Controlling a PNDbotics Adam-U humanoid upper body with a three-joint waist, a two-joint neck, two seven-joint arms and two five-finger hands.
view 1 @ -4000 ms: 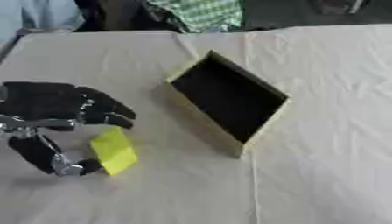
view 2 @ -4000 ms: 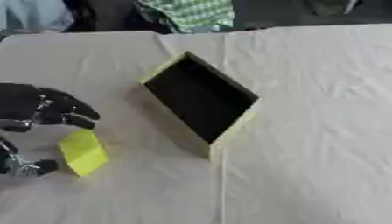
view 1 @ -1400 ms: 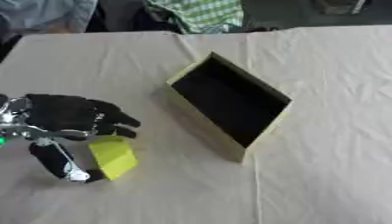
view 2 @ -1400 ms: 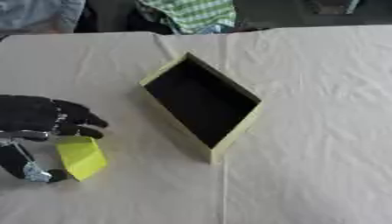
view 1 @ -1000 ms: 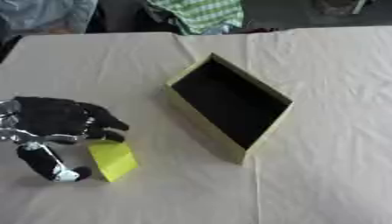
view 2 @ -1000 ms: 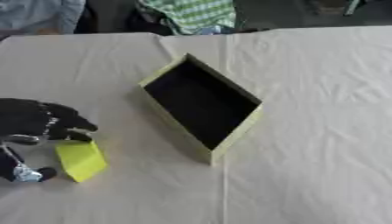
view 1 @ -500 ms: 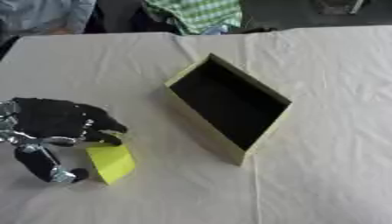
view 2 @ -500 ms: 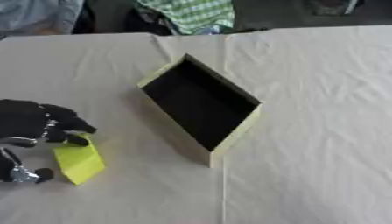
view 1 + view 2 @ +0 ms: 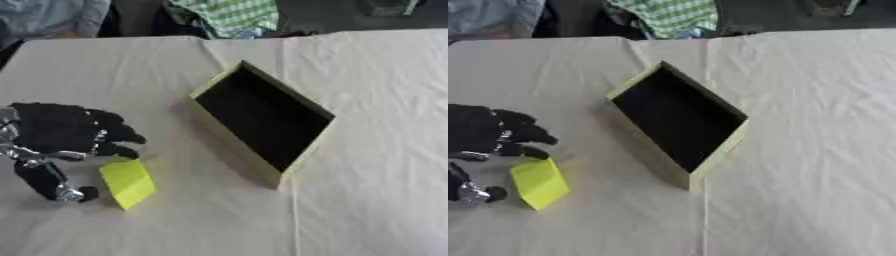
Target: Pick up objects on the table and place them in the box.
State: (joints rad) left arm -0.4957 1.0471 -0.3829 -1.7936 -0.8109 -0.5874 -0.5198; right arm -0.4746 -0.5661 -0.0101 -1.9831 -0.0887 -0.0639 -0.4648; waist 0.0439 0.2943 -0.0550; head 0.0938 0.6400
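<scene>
1. Left hand (image 9: 54, 135): black with silver joints, at the left side of the tabletop (image 9: 376, 150). Fingers (image 9: 118, 132) curl forward above the yellow block; the thumb (image 9: 48, 181) reaches down just beside the block's left face. Whether fingers or thumb actually touch the block cannot be told; no closed grasp on it is visible.

2. Yellow block (image 9: 129, 182): small bright yellow block, tilted, its lower corner on the cloth-covered tabletop, directly below the fingertips and right of the thumb. It lies well apart from the box, to the box's left and nearer the robot.

3. Box (image 9: 262, 122): shallow open rectangular box, pale yellow walls, dark interior, set diagonally at the middle of the tabletop. Nothing can be seen inside it.

4. Tabletop right of the box: bare pale cloth with creases; no other loose objects appear there.

5. Right hand: appears in neither eye view.

6. Task status, as a judgement: early. The one visible object is outside the box. Remaining: secure the block, lift it, carry it rightward over the near wall, release it inside.
</scene>
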